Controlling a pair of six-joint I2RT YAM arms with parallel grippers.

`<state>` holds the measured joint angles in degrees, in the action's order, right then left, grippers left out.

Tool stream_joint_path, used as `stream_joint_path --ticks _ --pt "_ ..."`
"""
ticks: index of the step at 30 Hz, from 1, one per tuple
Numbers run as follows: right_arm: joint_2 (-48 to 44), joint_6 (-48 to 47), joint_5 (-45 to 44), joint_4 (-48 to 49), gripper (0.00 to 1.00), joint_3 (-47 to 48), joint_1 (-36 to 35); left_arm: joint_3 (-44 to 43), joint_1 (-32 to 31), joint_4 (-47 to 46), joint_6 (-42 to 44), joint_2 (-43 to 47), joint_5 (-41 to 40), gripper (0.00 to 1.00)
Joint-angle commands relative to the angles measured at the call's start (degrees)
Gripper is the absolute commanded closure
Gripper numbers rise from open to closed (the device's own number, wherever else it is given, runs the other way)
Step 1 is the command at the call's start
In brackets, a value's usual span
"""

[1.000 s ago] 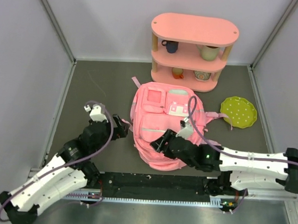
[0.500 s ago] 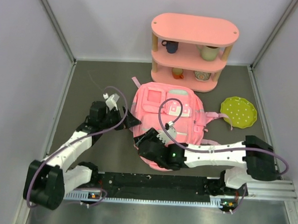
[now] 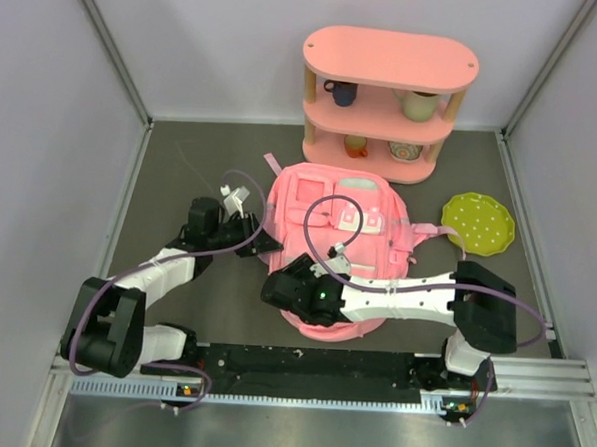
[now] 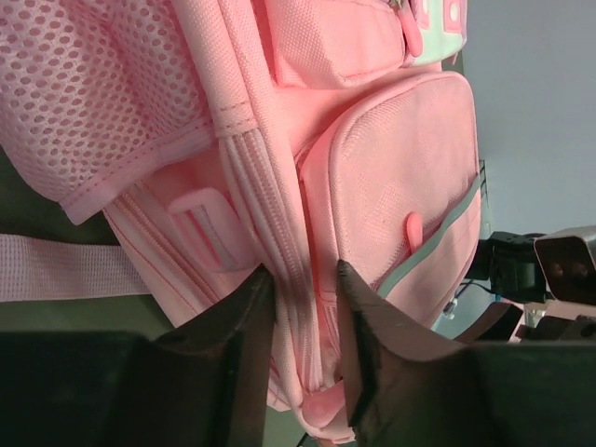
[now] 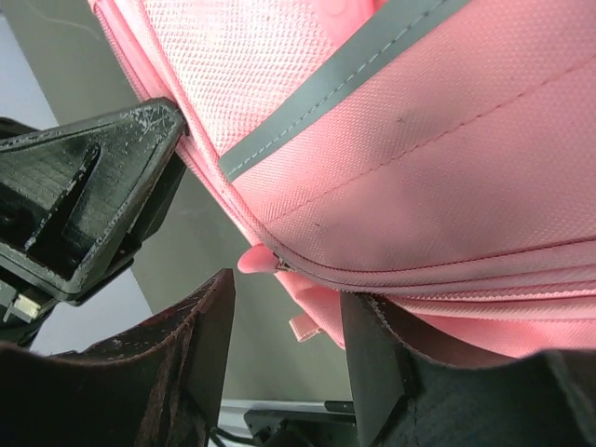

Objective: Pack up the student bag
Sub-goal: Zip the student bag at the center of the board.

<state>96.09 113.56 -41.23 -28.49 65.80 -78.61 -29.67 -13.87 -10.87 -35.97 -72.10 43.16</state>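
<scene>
Pale walls [image 3: 237,50] enclose a dark grey tabletop [image 3: 202,158] (pink three-tier shelf [image 3: 387,58] behind).

The dark grey table [image 3: 201,168] carries three things. The bag [image 3: 305,199] lies flat near its middle, front pockets up. Behind the bag, just beside its top edge, stands the pink shelf [image 3: 390,58], with a dark mug [image 3: 339,91] and a pale mug [image 3: 418,105] on its middle tier. A green plate [image 3: 478,223] lies right of the bag.
</scene>
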Motion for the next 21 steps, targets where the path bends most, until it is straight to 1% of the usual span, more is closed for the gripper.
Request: stream_joint_path --ticks 1,2,3,7,9,11,12,13,14,15,16,19,21 --pt "1.6 9.1 -1.0 -4.5 0.52 2.9 2.0 -0.5 0.0 -7.5 -0.2 -0.6 4.5 0.69" --pt "1.7 9.4 -1.1 -4.6 0.52 3.1 2.5 -0.4 0.0 -7.3 0.0 -0.4 4.7 0.72" --pt "2.1 9.7 -1.4 -4.6 0.52 3.2 2.8 -0.2 0.0 -7.1 0.1 -0.2 4.9 0.78" --pt "2.4 10.1 0.6 -4.6 0.53 3.9 4.3 0.2 0.0 -5.7 1.7 0.6 5.2 0.88" --pt "2.6 10.6 1.3 -4.5 0.63 3.7 4.7 0.0 0.0 -5.2 2.3 0.8 5.4 0.95" --pt "3.0 11.7 3.4 -4.2 0.7 3.2 5.0 0.0 -0.1 -5.8 2.3 0.6 6.3 0.99" --pt "3.1 11.5 3.8 -3.9 0.7 3.1 5.4 0.1 -0.1 -6.3 2.5 0.5 7.2 1.0" --pt "3.5 10.8 4.1 -3.4 0.76 3.2 5.5 0.1 -0.1 -6.4 2.6 0.5 7.4 1.0" --pt "3.7 9.5 4.4 -2.9 0.77 3.5 5.7 0.3 -0.1 -6.5 2.7 0.5 7.6 1.0" --pt "3.8 8.9 4.7 -2.7 0.76 4.1 6.1 0.4 -0.1 -6.7 2.7 0.6 7.7 1.0" --pt "4.2 8.1 4.8 -2.4 0.68 4.4 6.1 0.5 -0.1 -6.9 2.7 0.8 8.2 1.0" --pt "4.1 6.3 4.1 -2.1 0.55 5.0 6.2 0.3 -0.2 -6.7 3.2 1.5 8.3 1.0" --pt "3.5 5.8 3.0 -2.1 0.55 5.0 6.2 0.1 -0.1 -5.8 4.1 1.9 8.0 1.0"
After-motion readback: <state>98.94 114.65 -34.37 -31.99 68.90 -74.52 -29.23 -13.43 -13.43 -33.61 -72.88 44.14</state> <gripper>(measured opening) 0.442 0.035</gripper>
